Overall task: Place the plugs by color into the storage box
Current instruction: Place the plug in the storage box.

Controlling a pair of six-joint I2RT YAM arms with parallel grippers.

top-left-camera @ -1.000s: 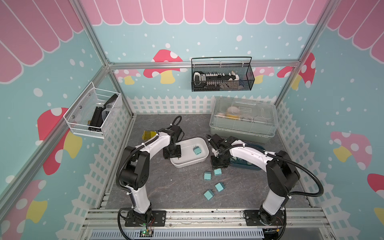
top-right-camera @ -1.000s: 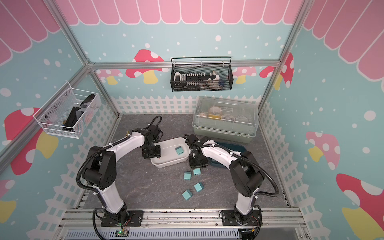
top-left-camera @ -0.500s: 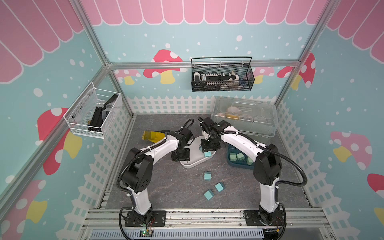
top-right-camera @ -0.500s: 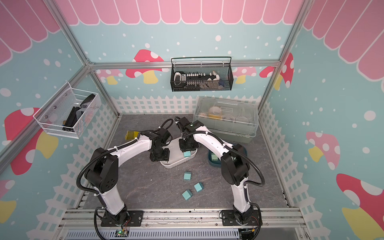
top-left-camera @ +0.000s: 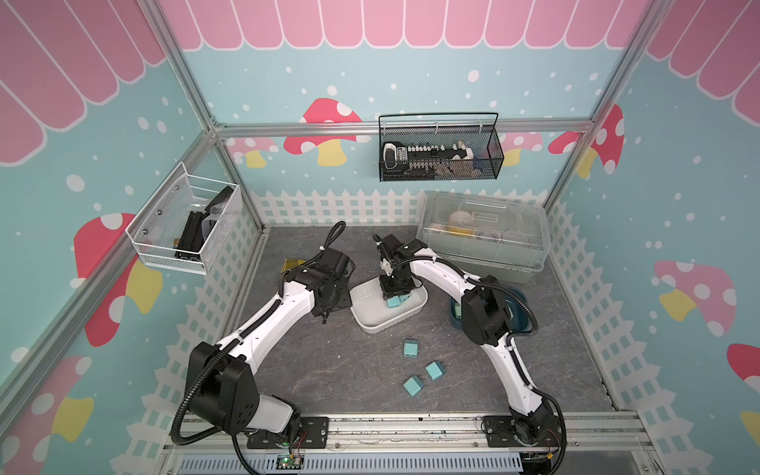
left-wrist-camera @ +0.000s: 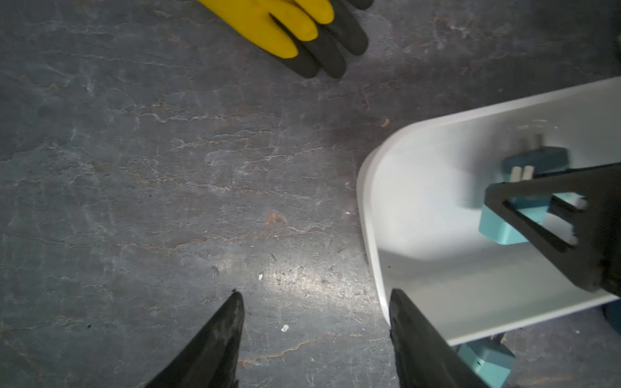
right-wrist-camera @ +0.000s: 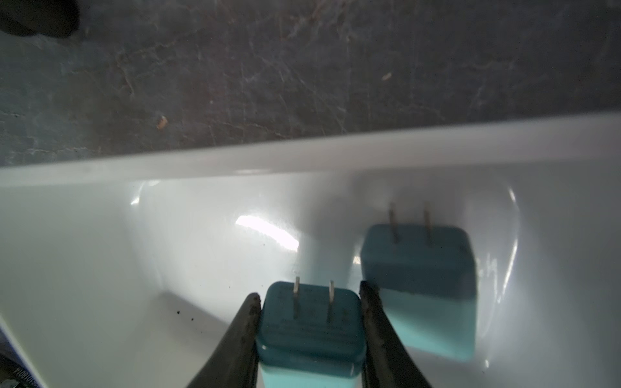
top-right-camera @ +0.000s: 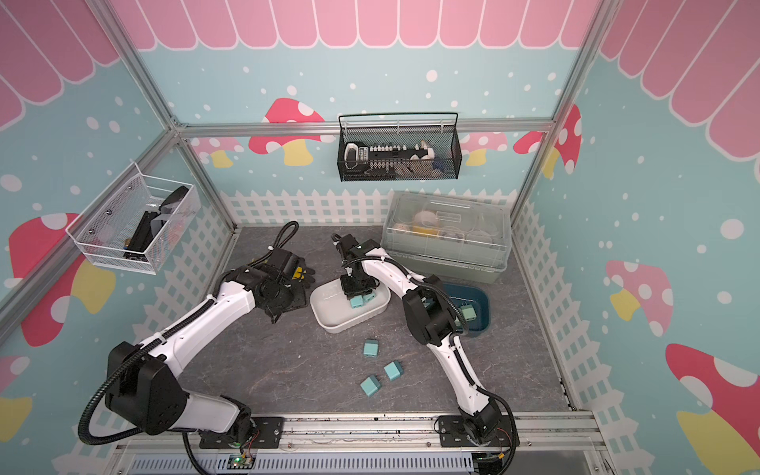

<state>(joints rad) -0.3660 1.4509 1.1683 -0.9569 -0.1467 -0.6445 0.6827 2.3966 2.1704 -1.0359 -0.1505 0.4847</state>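
Note:
My right gripper (right-wrist-camera: 311,295) is shut on a light blue plug (right-wrist-camera: 311,322), prongs out, low inside the white storage box (top-left-camera: 370,325). A second blue plug (right-wrist-camera: 416,268) lies in that box beside it; both show in a top view (top-right-camera: 356,302) (top-right-camera: 368,297). Three more blue plugs (top-left-camera: 410,348) (top-left-camera: 434,370) (top-left-camera: 412,385) lie loose on the table in front. Pale green plugs (top-right-camera: 468,312) sit in the dark blue box (top-right-camera: 481,304). My left gripper (left-wrist-camera: 314,294) is open and empty over the table, just off the white box's end (left-wrist-camera: 366,201).
A yellow and black glove (left-wrist-camera: 285,27) lies on the table behind the left gripper. A clear lidded bin (top-left-camera: 481,234) stands at the back right. A black wire basket (top-left-camera: 440,152) and a white one (top-left-camera: 181,226) hang on the walls. A white fence rims the grey table.
My right gripper came from beside the loose plugs to inside the white box, carrying a blue plug. My left gripper opened and rose beside the box's end.

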